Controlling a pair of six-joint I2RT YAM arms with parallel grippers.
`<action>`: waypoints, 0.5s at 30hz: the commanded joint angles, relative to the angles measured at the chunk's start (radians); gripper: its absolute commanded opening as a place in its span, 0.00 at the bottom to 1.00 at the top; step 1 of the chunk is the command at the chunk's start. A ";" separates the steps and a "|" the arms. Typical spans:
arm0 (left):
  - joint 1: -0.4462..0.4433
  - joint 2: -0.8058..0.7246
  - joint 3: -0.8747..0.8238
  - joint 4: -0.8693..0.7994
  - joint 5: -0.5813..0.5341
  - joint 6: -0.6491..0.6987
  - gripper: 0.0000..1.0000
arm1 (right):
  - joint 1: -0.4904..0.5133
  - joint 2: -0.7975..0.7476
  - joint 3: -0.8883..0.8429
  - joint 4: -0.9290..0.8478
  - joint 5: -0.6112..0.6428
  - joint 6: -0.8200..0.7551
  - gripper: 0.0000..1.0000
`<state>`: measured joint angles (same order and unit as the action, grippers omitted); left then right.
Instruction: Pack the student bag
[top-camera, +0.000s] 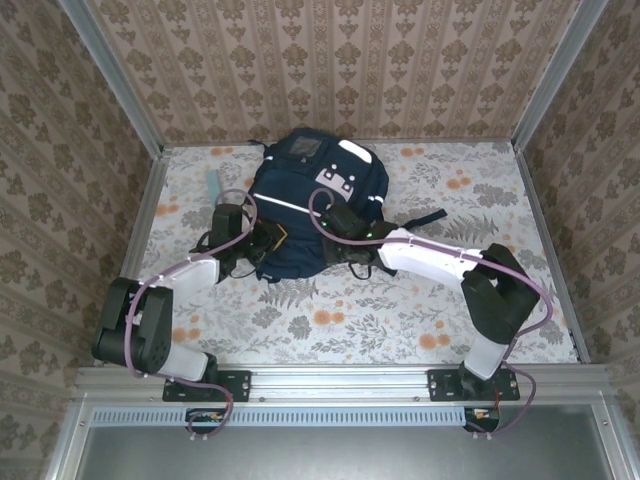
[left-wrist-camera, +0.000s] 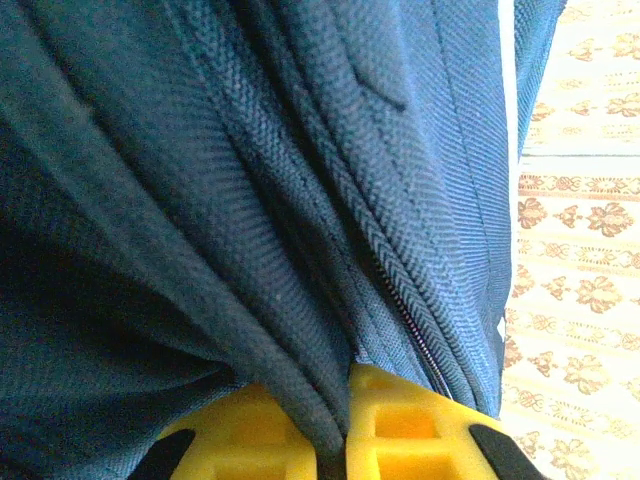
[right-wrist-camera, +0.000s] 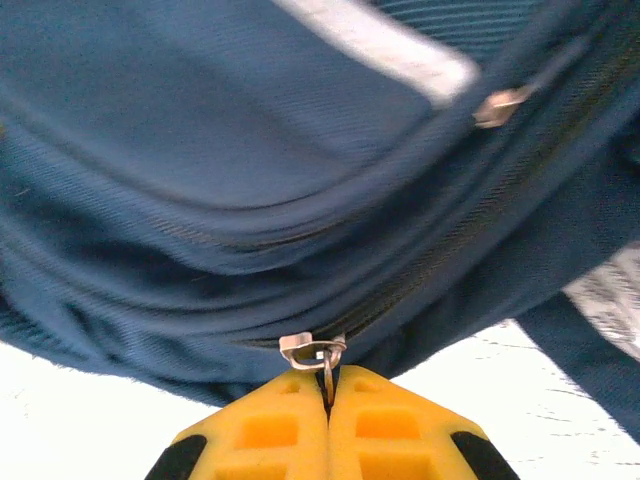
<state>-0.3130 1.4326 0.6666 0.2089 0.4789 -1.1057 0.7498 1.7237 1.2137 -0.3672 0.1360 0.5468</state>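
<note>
Two pincers clamped on the student bag (top-camera: 300, 200) lying between them on the worktop (top-camera: 420, 310): left pincer (left-wrist-camera: 338, 425) pinches a fabric fold (left-wrist-camera: 300, 340), right pincer (right-wrist-camera: 328, 400) nips the metal zipper pull (right-wrist-camera: 318, 352).

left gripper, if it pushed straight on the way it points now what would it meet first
The large navy-blue fabric backpack: the left gripper is shut on a fold of it, so straight on lies more of that cloth beside the zip. Depth behind it is unclear.

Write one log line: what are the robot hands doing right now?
student bag: on table | left gripper: shut on its fabric | right gripper: shut on zipper pull
</note>
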 joint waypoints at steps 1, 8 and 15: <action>0.035 -0.043 0.007 -0.049 -0.051 0.065 0.02 | -0.065 -0.047 -0.030 -0.110 0.119 0.027 0.00; 0.041 -0.068 0.006 -0.092 -0.023 0.096 0.01 | -0.200 0.011 0.011 -0.068 0.047 0.003 0.00; 0.046 -0.069 0.025 -0.157 -0.003 0.145 0.00 | -0.297 0.086 0.097 -0.068 -0.008 0.000 0.00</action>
<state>-0.3073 1.3975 0.6712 0.1635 0.5064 -1.0439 0.5407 1.7836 1.2663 -0.3748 -0.0097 0.5411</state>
